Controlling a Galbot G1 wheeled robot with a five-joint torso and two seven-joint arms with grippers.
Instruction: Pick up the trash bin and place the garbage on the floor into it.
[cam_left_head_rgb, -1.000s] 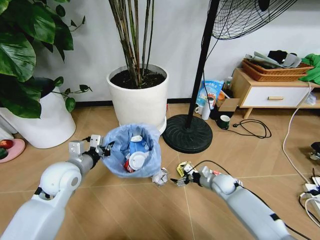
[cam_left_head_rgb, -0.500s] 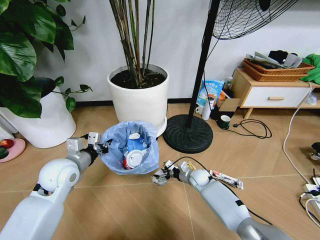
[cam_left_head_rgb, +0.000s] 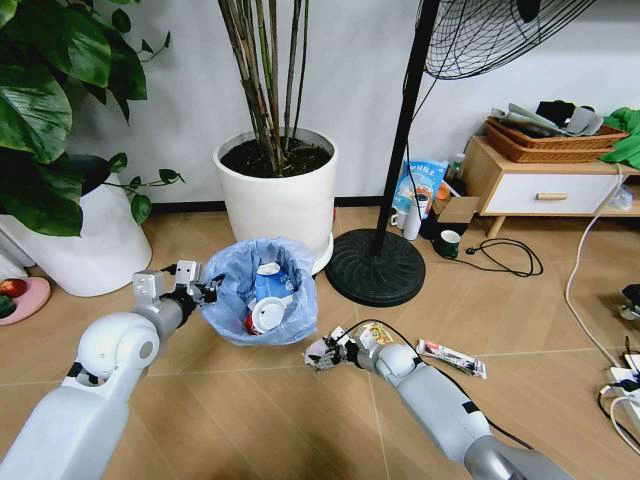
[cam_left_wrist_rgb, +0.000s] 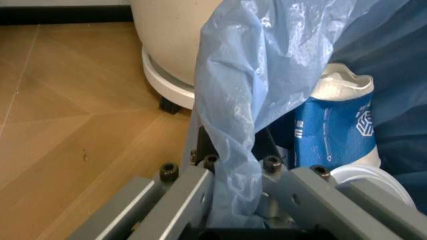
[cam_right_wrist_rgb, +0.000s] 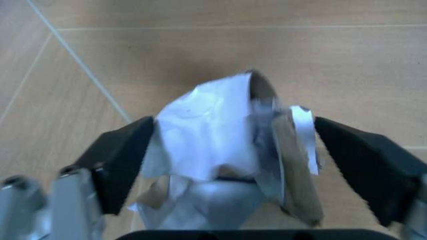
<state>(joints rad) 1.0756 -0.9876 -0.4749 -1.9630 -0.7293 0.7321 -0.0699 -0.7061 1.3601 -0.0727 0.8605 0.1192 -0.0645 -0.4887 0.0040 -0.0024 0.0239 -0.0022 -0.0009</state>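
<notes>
The trash bin (cam_left_head_rgb: 262, 292), dark with a crinkly light-blue bag, hangs tilted just above the floor. My left gripper (cam_left_head_rgb: 196, 290) is shut on its rim and the bag (cam_left_wrist_rgb: 230, 125). Inside lie a blue-white carton (cam_left_wrist_rgb: 333, 130), a white disc (cam_left_head_rgb: 268, 316) and a bit of red. My right gripper (cam_left_head_rgb: 328, 352) is low on the floor and open. A crumpled white paper ball (cam_right_wrist_rgb: 220, 145) sits between its fingers (cam_right_wrist_rgb: 120, 160), against one pad and apart from the other. A long thin wrapper (cam_left_head_rgb: 450, 357) lies on the floor beside my right arm.
A white plant pot (cam_left_head_rgb: 277, 195) stands just behind the bin, and a larger one (cam_left_head_rgb: 85, 240) at the left. The fan's black base (cam_left_head_rgb: 375, 267) is right of the bin. A mug (cam_left_head_rgb: 449, 243), cables (cam_left_head_rgb: 505, 255) and a low cabinet (cam_left_head_rgb: 545, 185) are at the right.
My right gripper has swung left from the spot beside the long wrapper to the paper ball and now straddles it. The bin has shifted slightly up and left in my left gripper.
</notes>
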